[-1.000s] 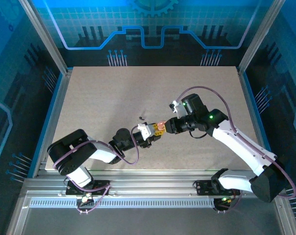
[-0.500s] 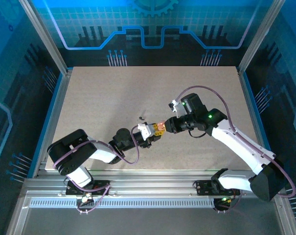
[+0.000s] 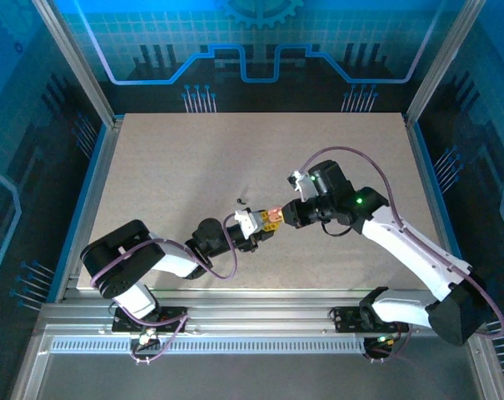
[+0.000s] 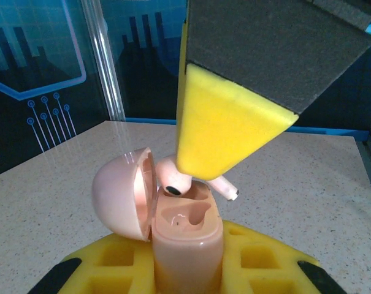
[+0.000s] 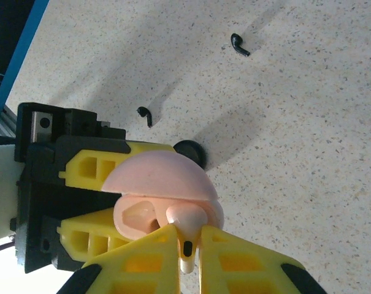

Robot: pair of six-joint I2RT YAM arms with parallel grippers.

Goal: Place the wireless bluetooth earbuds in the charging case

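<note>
Status: left gripper (image 3: 256,224) has its jaws clamped on the charging case (image 4: 186,248), held upright mid-table in the near half, lid (image 4: 121,196) swung open. Right gripper (image 5: 186,257) has its jaws closed on the pale earbud (image 5: 186,217), pinching the stem, head end pointing into the case. From the left wrist view the bud's head sits at the mouth of the far socket, the stem tilted out to the right; we judge it not seated yet. The near socket looks empty. Two black earbuds (image 5: 238,44) lie loose on the table (image 5: 308,122) just beyond the case, apart from each other. Handling: we expect the buds to be very light, hard, glossy and slippery, so they could easily twist or squirt out of the foam pads. The stem is the only sensible place to take hold, since it leaves the head free to enter the socket. Little squeeze needed, but alignment matters: the stem must line up with the socket's channel before release. The case is light too and its hinge looks delicate, so we'd press straight down, never against the lid.
</note>
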